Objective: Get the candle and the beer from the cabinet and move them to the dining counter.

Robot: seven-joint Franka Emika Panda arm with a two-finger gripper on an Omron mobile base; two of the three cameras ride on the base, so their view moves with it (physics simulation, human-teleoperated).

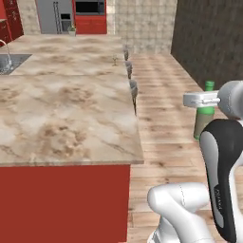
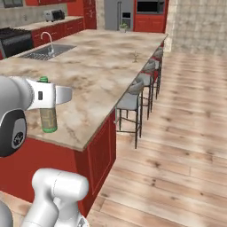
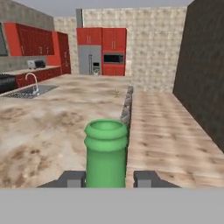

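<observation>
Our hand (image 3: pixel 107 179) pinches the beer (image 3: pixel 106 153) by its neck, upright so it can be set standing. It hangs just beside the tabletop (image 1: pixel 71 118); farther along stands the candle (image 1: pixel 114 60), already delivered.

candle (image 1: pixel 114 60) on dining counter (image 1: pixel 71 123); stools (image 2: pixel 131 101) beside its edge; sink (image 2: pixel 46 52) inset

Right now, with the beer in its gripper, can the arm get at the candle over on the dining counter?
Probably not: the gripper is shut on the beer, and the candle stands far along the dining counter.
</observation>
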